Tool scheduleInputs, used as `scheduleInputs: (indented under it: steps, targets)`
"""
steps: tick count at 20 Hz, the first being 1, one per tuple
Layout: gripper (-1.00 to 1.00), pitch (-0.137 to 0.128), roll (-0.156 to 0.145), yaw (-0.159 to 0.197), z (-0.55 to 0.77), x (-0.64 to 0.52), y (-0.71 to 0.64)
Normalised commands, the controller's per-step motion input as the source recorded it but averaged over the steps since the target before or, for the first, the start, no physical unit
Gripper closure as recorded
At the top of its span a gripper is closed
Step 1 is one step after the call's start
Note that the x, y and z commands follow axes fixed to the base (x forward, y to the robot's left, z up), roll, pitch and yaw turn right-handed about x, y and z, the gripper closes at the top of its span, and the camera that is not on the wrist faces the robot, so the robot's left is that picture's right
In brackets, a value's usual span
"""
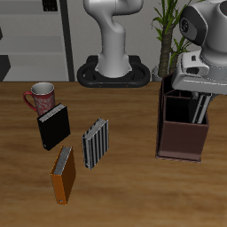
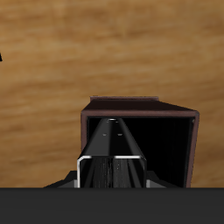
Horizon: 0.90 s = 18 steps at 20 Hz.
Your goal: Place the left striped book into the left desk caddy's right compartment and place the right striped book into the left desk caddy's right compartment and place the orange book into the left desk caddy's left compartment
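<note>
End effector (image 1: 197, 92): mine, hanging over the caddy's open top, fingers pointing straight down and clenched on the dark book.
Dark book (image 2: 111, 144): thin, glossy and near black. The wrist view sees it edge-on as a narrow wedge with a pale grey outline at my end. Its stripes show from here.
Caddy (image 1: 182, 140): tall dark brown box with flat walls and a square rim, black inside. The dark book reaches down into it. I cannot tell which bay, as no partition shows clearly.
Caddy rim (image 2: 140, 105): reddish-brown, framing a black hollow around the book I grip.
Pale book (image 1: 95, 142): thin slab with grey-and-white lengthwise stripes, standing upright on the counter, well apart from me and nearer the front edge than the caddy's top.
Orange book (image 1: 63, 173): plain orange-brown cover with a grey page edge, upright, nearest the front edge, just beside the pale book.
Black book (image 1: 53, 127): matte and plain, upright, farther back than the orange one.
Mug (image 1: 40, 96): red and white, upright, just behind the black book.
Counter (image 1: 142, 191): warm wood grain, smooth.
</note>
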Motion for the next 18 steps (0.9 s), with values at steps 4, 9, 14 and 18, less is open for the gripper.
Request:
scheduleInputs:
  steps: [4, 9, 14, 18]
  targets:
    - [1.00, 0.011, 0.002, -0.003, -0.07, 0.02, -0.01]
    - [1.00, 0.022, -0.004, 0.012, -0.14, 0.04, -0.03]
    - [1.00, 0.025, -0.004, 0.021, -0.19, 0.04, -0.01]
    - [1.00, 0.015, 0.008, -0.001, -0.07, 0.01, -0.01]
